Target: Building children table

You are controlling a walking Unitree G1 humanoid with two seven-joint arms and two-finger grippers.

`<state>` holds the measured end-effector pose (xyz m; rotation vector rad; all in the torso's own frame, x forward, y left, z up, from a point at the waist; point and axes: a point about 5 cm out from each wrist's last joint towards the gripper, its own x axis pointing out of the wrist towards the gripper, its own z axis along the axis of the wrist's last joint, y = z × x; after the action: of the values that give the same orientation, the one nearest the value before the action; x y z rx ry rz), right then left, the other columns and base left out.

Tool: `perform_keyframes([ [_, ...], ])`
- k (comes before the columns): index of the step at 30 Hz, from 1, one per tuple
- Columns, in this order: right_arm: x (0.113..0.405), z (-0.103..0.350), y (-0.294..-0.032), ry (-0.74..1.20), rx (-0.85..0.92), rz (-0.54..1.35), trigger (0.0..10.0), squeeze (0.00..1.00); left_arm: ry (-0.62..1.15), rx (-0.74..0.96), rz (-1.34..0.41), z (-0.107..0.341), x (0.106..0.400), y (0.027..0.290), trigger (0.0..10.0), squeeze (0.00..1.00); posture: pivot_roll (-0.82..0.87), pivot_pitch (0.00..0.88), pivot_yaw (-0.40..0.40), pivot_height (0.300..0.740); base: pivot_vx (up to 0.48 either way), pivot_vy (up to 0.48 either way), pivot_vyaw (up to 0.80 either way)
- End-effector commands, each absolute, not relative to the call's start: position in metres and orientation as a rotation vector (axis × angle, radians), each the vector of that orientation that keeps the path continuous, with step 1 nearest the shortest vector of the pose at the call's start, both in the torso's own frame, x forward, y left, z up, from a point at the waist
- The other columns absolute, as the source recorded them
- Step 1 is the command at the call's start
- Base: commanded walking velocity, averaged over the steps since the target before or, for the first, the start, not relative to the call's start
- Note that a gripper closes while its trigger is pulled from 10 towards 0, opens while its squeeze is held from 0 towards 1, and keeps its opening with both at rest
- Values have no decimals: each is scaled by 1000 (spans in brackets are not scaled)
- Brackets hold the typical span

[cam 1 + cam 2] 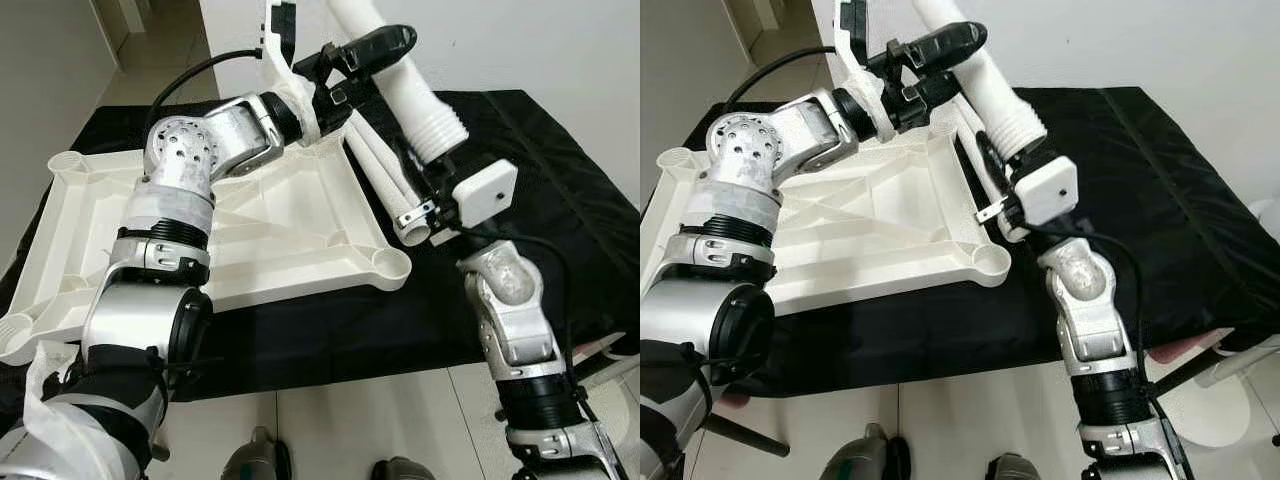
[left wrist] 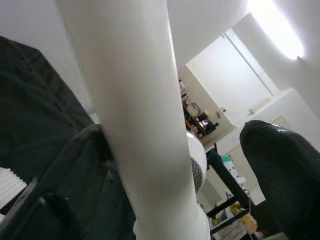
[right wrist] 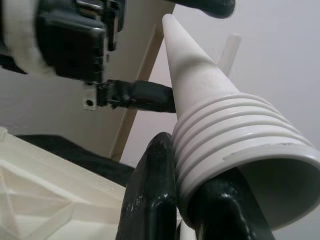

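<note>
A white table leg (image 1: 400, 75) slants up between both grippers. The left gripper (image 1: 352, 62) is open around its smooth shaft higher up; the right gripper (image 1: 428, 165) pinches the ribbed, threaded end lower down. Beneath them the upturned white tabletop (image 1: 290, 225) lies on a black-draped table (image 1: 520, 130).

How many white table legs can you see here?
3: one leg held up by the right gripper, two spare legs lying on the black cloth beside the tabletop. Others may be hidden.
</note>
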<state>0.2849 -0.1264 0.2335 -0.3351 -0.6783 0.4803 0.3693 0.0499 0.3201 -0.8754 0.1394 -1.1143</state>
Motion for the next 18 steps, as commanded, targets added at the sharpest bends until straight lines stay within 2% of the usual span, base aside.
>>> perform_keyframes([
  [1, 284, 225, -119, -651, -358, 536, 10000, 0, -123, -906, -1563, 350, 348, 47, 10000, 0, 5, 0, 66, 740, 0, 0, 0],
  [2, 282, 221, -117, -641, -368, 546, 10000, 0, -112, -908, -1482, 349, 358, 46, 10000, 0, -2, 0, 79, 740, 0, 0, 0],
  [7, 281, 218, -116, -636, -372, 551, 10000, 0, -105, -905, -1439, 348, 363, 46, 10000, 0, -2, 0, 79, 740, 0, 0, 0],
  [9, 279, 213, -116, -622, -382, 557, 10000, 0, -73, -926, -1301, 347, 377, 48, 10000, 0, -3, 0, 84, 740, 0, 0, 0],
  [11, 278, 211, -116, -618, -388, 559, 10000, 0, -55, -961, -1254, 347, 383, 50, 10000, 0, -6, 0, 88, 740, 0, 0, 0],
  [13, 274, 206, -118, -607, -395, 557, 10000, 0, -84, -937, -1153, 352, 392, 59, 10000, 0, -6, 0, 87, 740, 0, 0, 0],
  [18, 269, 200, -119, -596, -397, 552, 10000, 0, -81, -878, -1071, 359, 398, 67, 10000, 0, -4, 0, 83, 740, 0, 0, 0],
])
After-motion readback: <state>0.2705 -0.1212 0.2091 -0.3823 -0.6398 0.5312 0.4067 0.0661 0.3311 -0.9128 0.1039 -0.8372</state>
